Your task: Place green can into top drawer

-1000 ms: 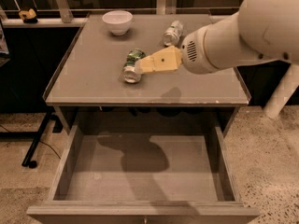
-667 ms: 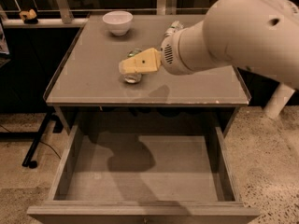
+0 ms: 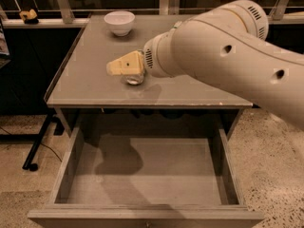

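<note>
The claw [image 3: 124,66] sits low over the green can [image 3: 134,78], which lies near the middle of the grey surface [image 3: 85,82] with only a silver end showing; whether the claw grips it I cannot tell. The top drawer [image 3: 152,172] stands pulled open below the front edge, ready to take the can; a white bowl [image 3: 119,22] rests well apart behind.

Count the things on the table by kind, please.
Bowl: 1
Cans: 2, one under the gripper, which is low over the middle of the table
Total: 3
The arm may hide more.
</note>
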Robot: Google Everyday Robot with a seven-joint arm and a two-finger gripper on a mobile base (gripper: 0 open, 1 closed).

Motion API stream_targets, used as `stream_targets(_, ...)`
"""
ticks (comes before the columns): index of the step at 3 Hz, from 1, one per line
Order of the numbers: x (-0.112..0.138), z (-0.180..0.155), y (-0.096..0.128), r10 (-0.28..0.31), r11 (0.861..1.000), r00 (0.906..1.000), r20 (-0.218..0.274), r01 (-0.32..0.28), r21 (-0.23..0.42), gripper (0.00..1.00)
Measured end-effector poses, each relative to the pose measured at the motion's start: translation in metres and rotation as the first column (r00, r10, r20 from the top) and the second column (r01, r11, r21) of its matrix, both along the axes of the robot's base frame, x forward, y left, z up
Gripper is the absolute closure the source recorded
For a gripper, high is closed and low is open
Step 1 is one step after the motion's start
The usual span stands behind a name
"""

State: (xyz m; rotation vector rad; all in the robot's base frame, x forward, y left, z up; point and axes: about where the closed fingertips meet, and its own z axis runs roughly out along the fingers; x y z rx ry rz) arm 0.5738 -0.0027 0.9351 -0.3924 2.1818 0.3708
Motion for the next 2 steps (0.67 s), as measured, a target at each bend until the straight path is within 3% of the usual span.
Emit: stream_targets(2, 0.018, 0.016, -0.010, 0.043, 0.999, 0.9987, 0.028, -0.043, 0.002, 0.00)
